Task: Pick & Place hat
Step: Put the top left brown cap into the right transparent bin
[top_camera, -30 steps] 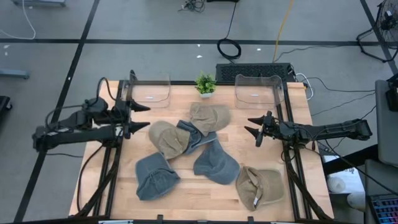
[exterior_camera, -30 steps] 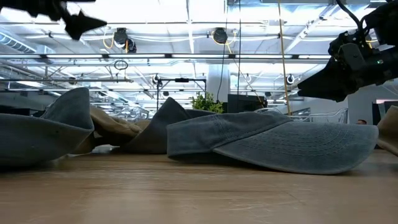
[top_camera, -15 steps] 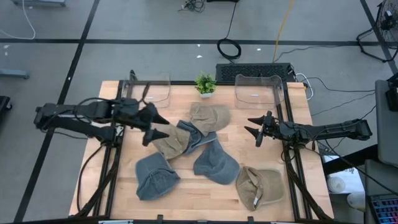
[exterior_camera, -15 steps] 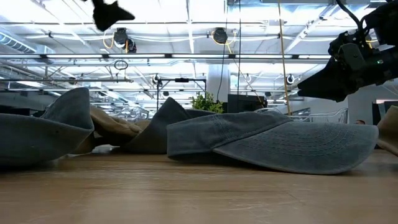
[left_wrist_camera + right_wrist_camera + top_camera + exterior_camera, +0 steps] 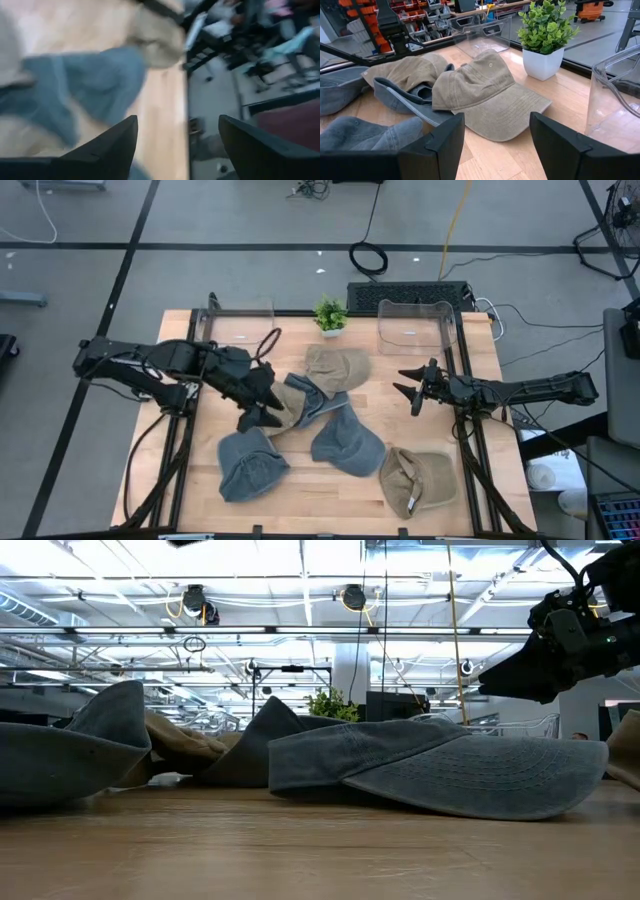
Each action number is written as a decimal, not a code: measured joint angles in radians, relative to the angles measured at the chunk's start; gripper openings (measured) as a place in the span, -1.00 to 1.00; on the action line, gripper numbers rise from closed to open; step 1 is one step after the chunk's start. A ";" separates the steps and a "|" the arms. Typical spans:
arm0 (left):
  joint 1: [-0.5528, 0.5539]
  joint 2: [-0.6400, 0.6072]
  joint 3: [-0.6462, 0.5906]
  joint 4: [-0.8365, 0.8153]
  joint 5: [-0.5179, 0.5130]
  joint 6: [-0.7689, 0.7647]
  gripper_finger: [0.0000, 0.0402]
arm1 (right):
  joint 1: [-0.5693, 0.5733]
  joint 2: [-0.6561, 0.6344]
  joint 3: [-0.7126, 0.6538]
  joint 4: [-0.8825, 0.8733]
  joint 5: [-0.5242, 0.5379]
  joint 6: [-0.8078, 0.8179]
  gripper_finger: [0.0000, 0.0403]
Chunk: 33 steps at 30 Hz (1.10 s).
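Several caps lie in a loose pile on the wooden table: a tan cap (image 5: 280, 408) overlapping a grey-blue one (image 5: 315, 395), another tan cap (image 5: 336, 366) (image 5: 485, 95) behind them, two grey-blue caps (image 5: 348, 442) (image 5: 250, 464) nearer, and a tan cap (image 5: 416, 480) at the near right. My left gripper (image 5: 262, 397) (image 5: 177, 145) hangs open above the left tan cap, well above the table. My right gripper (image 5: 410, 390) (image 5: 495, 145) waits open to the right of the pile (image 5: 545, 665).
Two clear plastic bins (image 5: 243, 326) (image 5: 415, 325) stand at the far edge with a small potted plant (image 5: 330, 314) (image 5: 546, 40) between them. Bare wood shows at the table's near left corner and along its right side. Dark frame rails run along both table sides.
My left gripper has swung from the table's left edge toward the right and the near edge. It is now over the left tan cap in the pile and still open. The caps and my right arm have not moved.
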 joint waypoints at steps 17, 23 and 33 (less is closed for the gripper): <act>-0.190 0.153 0.284 -0.172 0.027 -0.119 0.38 | 0.000 0.000 0.000 0.000 0.000 0.000 0.05; -0.261 0.230 0.444 -0.401 -0.035 -0.050 0.56 | 0.000 0.000 0.000 0.000 0.000 0.000 0.05; -0.310 0.377 0.591 -0.707 -0.192 -0.051 0.71 | 0.000 0.000 0.000 0.000 0.000 0.000 0.05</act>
